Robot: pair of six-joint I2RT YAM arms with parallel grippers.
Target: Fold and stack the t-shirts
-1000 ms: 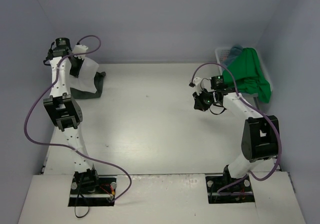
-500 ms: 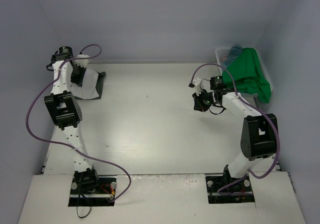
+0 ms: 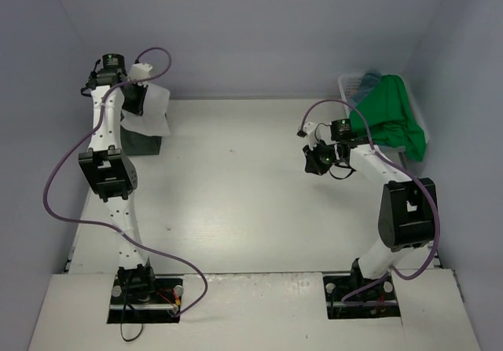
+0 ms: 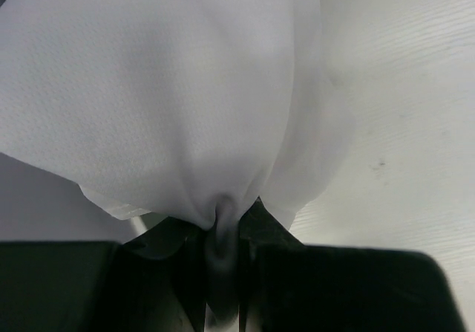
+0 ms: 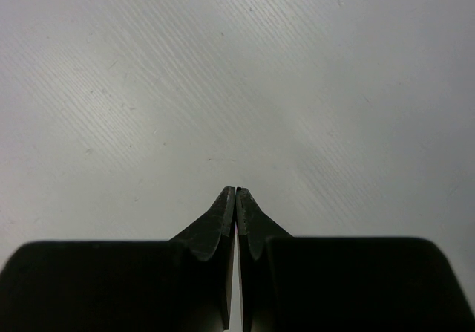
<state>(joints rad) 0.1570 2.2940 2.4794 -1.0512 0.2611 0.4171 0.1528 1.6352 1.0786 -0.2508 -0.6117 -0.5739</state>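
Hanging from the left claw (image 4: pixel 226 224), which is nearly closed on a pinched fold, the white t-shirt (image 4: pixel 185 87) drapes long axis downward over the far-left corner of the counter (image 3: pixel 236 194). Fine-knit cloth, soft gathers at the pinch. Dark grey-green t-shirt (image 3: pixel 145 142) lies flat and folded beneath it. Right claw (image 5: pixel 235 194) fully closed, empty, above bare counter. Bright green t-shirt (image 3: pixel 393 115) slumps over the white lattice basket (image 3: pixel 346 84), far right.
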